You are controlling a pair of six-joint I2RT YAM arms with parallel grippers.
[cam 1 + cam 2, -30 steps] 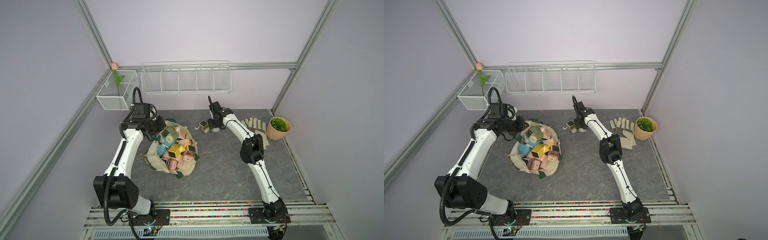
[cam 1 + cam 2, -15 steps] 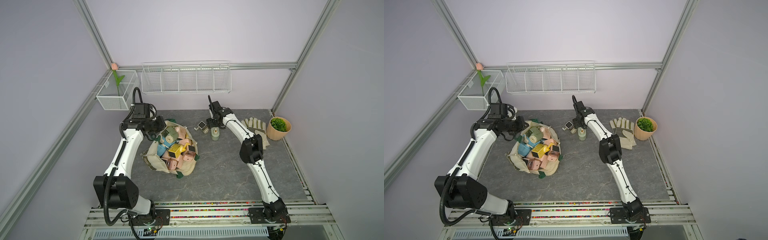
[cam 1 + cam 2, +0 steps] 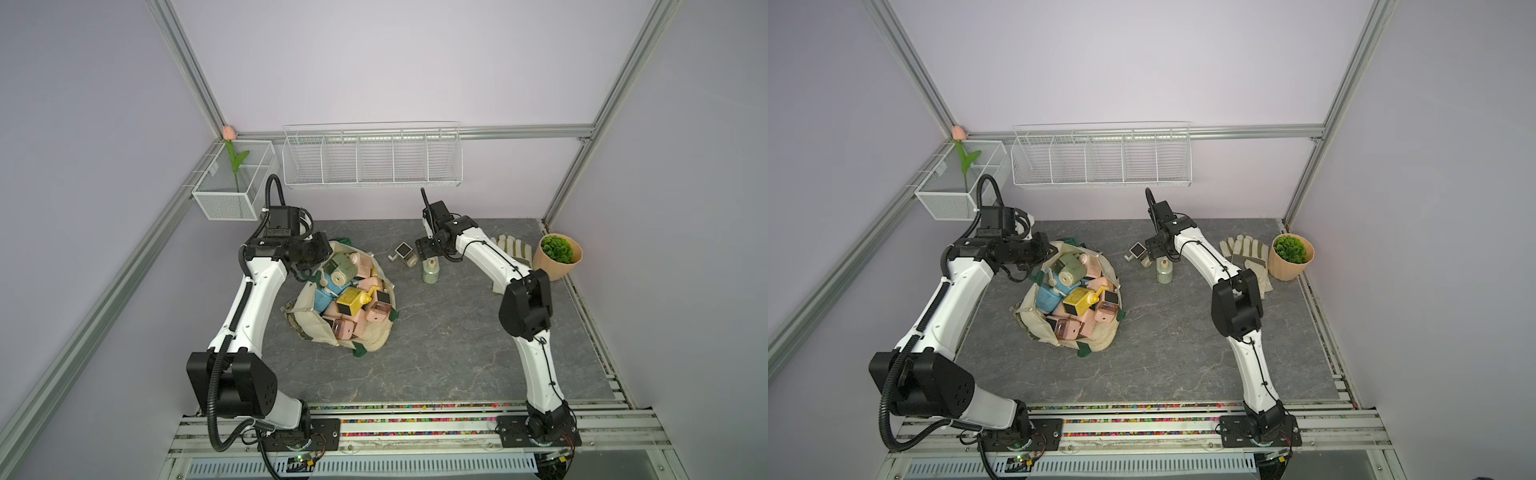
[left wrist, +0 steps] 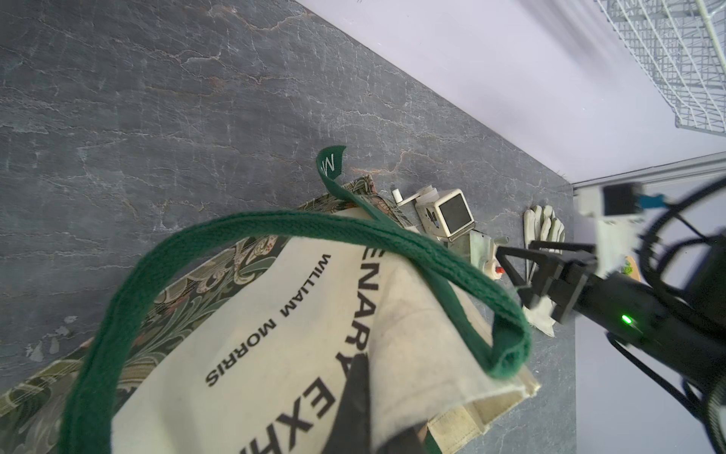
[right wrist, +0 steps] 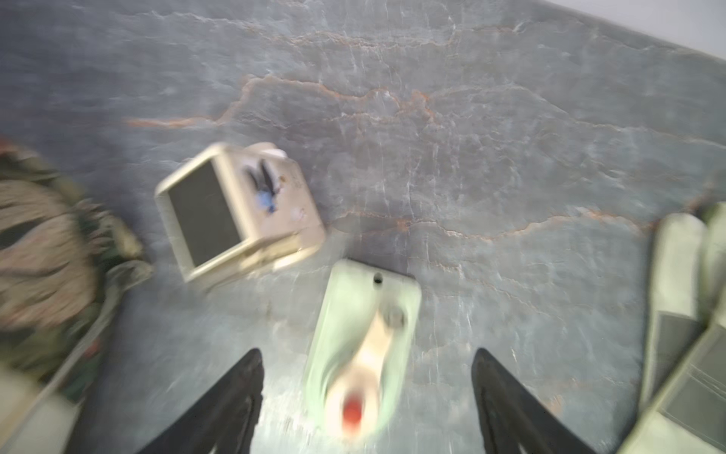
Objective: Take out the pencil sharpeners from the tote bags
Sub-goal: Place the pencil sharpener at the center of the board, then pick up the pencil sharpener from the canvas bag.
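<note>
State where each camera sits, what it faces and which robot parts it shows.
Both top views: high out front, looking down at the table; both arms whole.
Left wrist: faces tote bag; left gripper pinching it.
Right wrist: looks down on green sharpener; open right gripper astride.
Shared: both wrist views show the cream sharpener.

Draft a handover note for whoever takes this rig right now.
Left gripper: jaws shut on the tote bag at its far rim.
Right gripper: jaws open, just above the pale green sharpener, not gripping it.
Done: two out on the table. The pale green sharpener stands on end and the cream sharpener lies beside it, on the bag's side.
Left: the pile of sharpeners in the bag, pink, blue, yellow and green; count unclear.
</note>
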